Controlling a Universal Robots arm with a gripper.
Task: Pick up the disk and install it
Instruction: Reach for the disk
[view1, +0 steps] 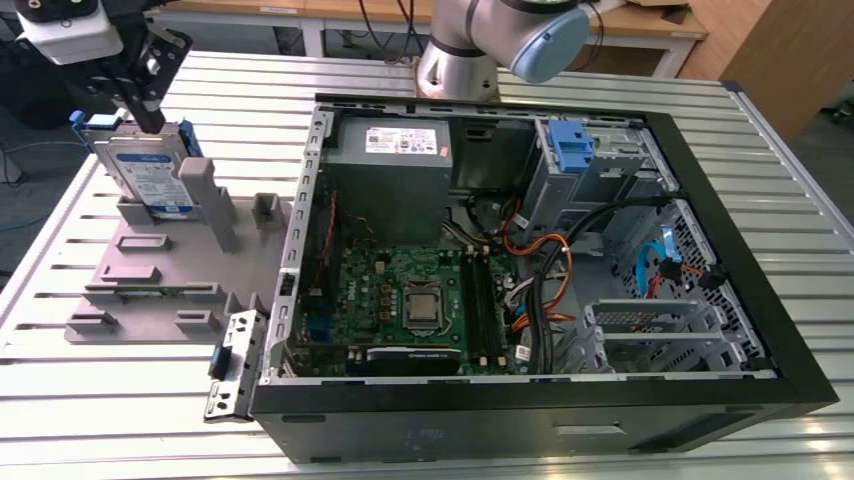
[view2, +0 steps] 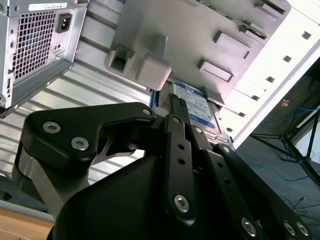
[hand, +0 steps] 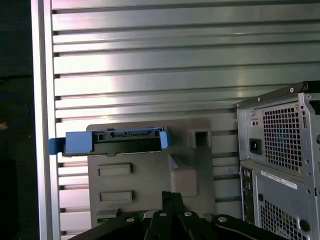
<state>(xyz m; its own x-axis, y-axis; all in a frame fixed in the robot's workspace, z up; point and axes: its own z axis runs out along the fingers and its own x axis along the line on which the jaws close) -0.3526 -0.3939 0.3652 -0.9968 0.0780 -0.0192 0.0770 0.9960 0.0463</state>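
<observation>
Exterior view: the task has barely begun, w/ nothing picked up and nothing installed. The disk (view1: 144, 172) stands on edge in a grey holder (view1: 160, 262) on the slatted table (view1: 80, 400). It's outside the open computer case (view1: 727, 215), near the case wall on the exterior view's left. The drive cage w/ blue bracket (view1: 570, 148) sits inside the case at the far end. The pincer (view1: 150, 120) hangs just above the disk's top edge, also outside the case; can't tell if it touches. Second wrist view: the pincer (view2: 175, 102) points toward the disk (view2: 197, 107), its tip close by the labelled face, w/ the case's vented back (view2: 30, 45) off to one side. First wrist view: the disk (hand: 115, 141) shows edge-on w/ blue rails, seated in the holder and apart from the case. The pincer (hand: 171, 197) tips look pressed together w/ nothing between, so clenched, empty and short of the disk. Pick-up and install are both outstanding.
</observation>
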